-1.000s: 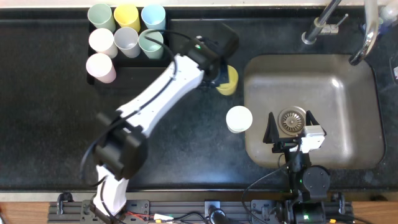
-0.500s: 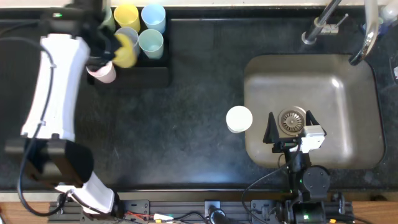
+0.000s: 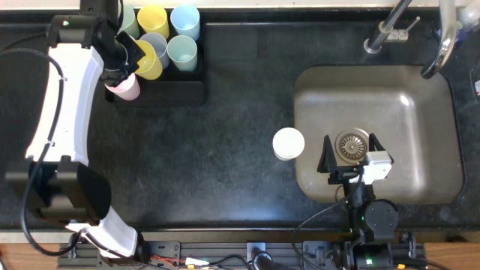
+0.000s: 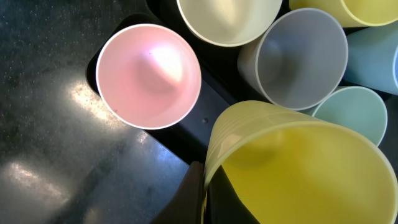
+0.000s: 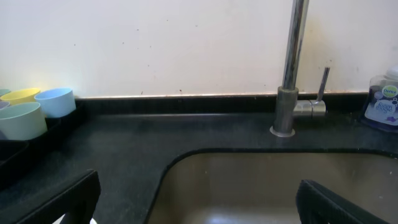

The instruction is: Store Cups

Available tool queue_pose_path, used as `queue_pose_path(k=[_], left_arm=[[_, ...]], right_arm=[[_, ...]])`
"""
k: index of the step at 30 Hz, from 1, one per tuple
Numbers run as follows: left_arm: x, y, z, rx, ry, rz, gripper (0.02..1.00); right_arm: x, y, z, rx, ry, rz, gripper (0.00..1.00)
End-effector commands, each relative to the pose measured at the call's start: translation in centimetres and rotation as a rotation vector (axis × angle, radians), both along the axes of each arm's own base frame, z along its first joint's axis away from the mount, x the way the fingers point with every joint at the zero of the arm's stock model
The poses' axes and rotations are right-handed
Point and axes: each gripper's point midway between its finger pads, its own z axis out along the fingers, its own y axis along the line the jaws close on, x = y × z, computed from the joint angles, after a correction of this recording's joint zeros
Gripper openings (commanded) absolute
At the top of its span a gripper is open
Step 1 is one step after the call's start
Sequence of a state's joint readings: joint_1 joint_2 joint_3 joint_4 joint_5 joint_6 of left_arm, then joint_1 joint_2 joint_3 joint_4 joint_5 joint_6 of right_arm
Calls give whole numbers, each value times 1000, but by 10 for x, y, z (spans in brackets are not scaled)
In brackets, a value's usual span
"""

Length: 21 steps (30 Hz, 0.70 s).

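**Yellow plastic tumbler** (image 4: 292, 165): held in the left gripper (image 3: 133, 58), which is clenched on the cup's wall. One dark finger (image 4: 191, 194) lies against the outside; the other is inside the cup. The tumbler hangs tilted above the black rectangular tray (image 3: 178, 90) at the counter's far left corner. It sits just beside the pink plastic cup (image 4: 149, 74) and partly over the grey cup (image 4: 301, 56) and the mint cup (image 4: 351, 112); the slot beneath it cannot be told.

**Handling (judged):** a light, thin-walled cup, stiff but likely to flex if squeezed hard. Its smooth surface is prone to slip. The rim, pinched across the wall, looks the surest hold.

**White plastic cup** (image 3: 288, 142): upright on the counter, just beside the sink's left rim, well apart from the tray.

**Right gripper** (image 3: 349, 154): spread wide and empty, above the steel sink (image 3: 420, 82) near its drain.

**Surroundings:** a black speckled counter (image 3: 225, 172), glossy enough to show glare. A metal faucet (image 5: 289, 74) stands at its far edge against a pale wall (image 5: 155, 43).
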<state>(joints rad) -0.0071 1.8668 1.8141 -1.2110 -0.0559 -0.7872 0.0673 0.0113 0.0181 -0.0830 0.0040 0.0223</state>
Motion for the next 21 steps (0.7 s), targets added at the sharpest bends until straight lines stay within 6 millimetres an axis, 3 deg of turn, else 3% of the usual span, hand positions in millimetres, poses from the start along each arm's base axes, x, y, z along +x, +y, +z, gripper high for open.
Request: queue_pose_path(k=[1,14,21], left_arm=[[1,0,-24,-11,60,16,36],[7,1,-65,-16,149,36,38],[8,-1,-71,-16,157,32,36]], right_arm=[[0,2,-3,-3,0,10,998],[0,2,-4,-3,0,10,996],[0,2,-4,-3,0,10,996]])
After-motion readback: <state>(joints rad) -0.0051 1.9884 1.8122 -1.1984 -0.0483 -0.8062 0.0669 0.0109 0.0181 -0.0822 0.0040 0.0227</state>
